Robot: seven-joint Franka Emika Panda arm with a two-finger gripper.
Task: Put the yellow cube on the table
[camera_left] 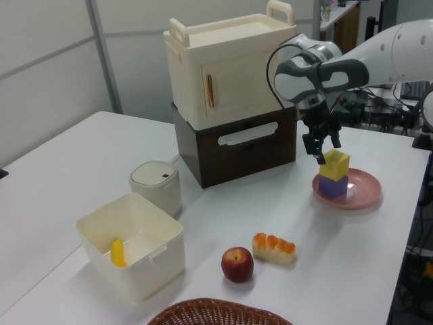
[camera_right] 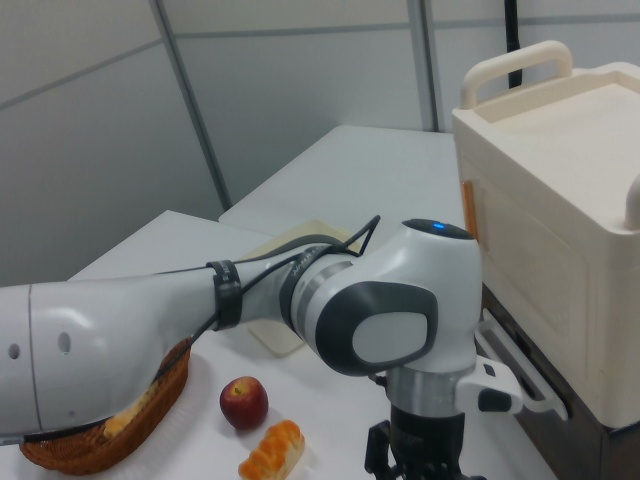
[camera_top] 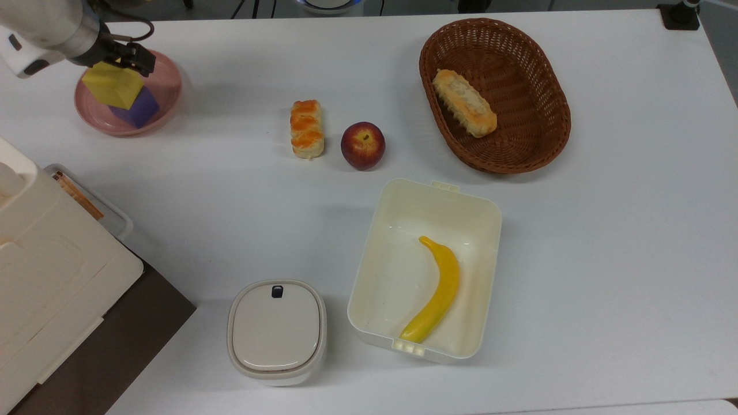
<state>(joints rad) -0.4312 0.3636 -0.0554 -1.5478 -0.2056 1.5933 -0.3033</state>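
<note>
The gripper is a black two-finger unit on a white and grey arm. In the left view its fingers hang spread, one on either side of the upper near corner of the yellow cube; whether either pad touches the block cannot be told.

The yellow cube is a matte block with sharp edges and plain faces. It sits directly under the jaws, stacked on a purple cube of like size. Both rest in a shallow round pink plate with a smooth raised rim, standing on the flat white table.

In the top view, well apart from the jaws toward the top view's right, lie a glazed pastry and a red apple, close together. Further on stands an oval woven brown basket holding a bread roll.

Below these in the top view, an open cream plastic box with rounded corners contains a curved yellow banana. Beside it is a small rounded lidded container.
</note>
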